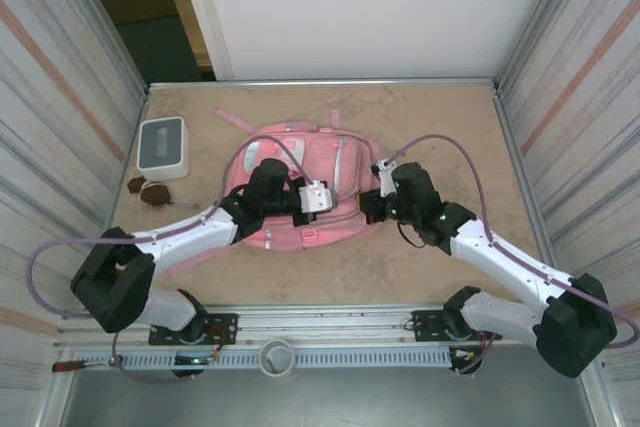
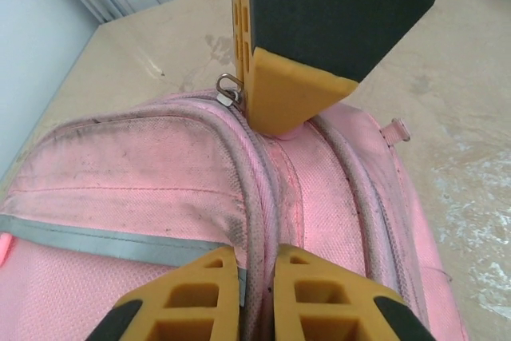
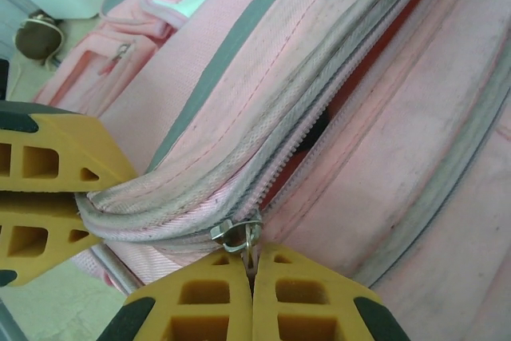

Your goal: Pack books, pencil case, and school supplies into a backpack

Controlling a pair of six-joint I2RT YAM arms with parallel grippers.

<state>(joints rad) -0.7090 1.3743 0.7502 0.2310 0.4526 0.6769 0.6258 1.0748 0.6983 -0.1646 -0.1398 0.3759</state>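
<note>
Right gripper pinching zipper pull, backpack part-unzipped

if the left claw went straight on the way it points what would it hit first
Most likely the right claw, whose yellow tip sits on the backpack ridge just ahead, beside the zipper pull. Depth is hard to judge.

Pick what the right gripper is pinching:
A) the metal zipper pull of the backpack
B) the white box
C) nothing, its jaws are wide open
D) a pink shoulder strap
A: in the right wrist view the right gripper has its fingertips shut together on the metal zipper pull at the end of the partly open zipper on the backpack.
</note>
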